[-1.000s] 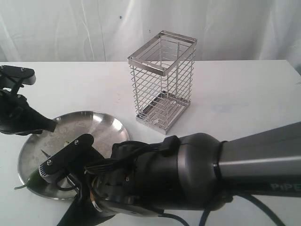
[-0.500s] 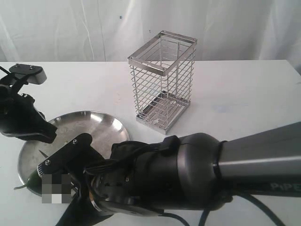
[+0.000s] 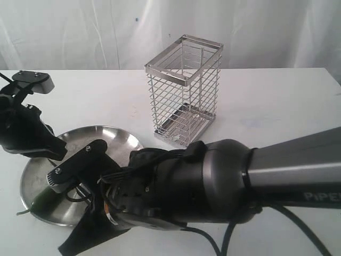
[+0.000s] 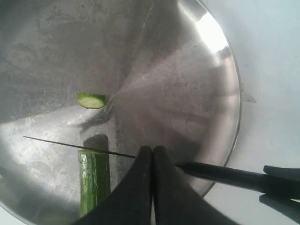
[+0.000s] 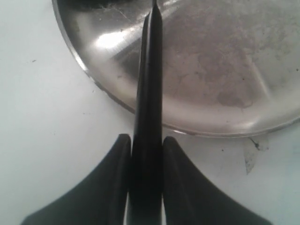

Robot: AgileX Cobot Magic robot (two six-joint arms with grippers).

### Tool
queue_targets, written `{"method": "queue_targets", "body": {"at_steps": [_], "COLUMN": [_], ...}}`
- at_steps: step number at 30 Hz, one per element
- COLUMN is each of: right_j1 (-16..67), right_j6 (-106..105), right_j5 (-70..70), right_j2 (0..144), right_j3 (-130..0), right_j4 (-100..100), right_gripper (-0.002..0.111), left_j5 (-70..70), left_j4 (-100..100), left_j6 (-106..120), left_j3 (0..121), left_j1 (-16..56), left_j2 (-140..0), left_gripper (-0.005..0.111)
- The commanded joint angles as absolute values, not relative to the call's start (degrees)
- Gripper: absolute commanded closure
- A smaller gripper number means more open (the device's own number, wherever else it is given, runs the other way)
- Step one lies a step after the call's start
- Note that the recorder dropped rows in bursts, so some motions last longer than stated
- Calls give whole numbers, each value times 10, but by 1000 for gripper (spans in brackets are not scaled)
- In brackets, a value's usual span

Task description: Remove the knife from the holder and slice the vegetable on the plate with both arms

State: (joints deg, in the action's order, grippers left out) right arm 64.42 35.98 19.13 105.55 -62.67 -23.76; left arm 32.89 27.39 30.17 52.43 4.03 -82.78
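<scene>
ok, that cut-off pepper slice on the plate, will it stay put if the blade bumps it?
Probably not. The slice is small and looks light, lying loose on the smooth steel plate, so it would likely slide. It's a round section, so on edge it may roll.

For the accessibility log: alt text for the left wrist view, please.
A knife lies with its thin blade across the cut end of a green chili on a steel plate, and one slice lies apart. The shut left pincer is beside the chili, holding nothing.
</scene>
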Motion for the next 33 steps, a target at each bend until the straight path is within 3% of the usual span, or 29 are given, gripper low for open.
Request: {"method": "queue_targets", "body": {"at_steps": [1,33], "right_j1": [640,640], "right_j6": [361,361], "right_j5": [180,164], "right_j2": [1056,1058], "right_j3": [-629,-629], "right_j4": [-247,-230], "right_gripper": [108,108], "left_j5": [330,313], "left_j4": [283,285], "left_j6": [304,304], "left_j3": [525,525], "left_j1": [41,41], "left_j2": [-826,-826], "left_gripper": [107,107]}}
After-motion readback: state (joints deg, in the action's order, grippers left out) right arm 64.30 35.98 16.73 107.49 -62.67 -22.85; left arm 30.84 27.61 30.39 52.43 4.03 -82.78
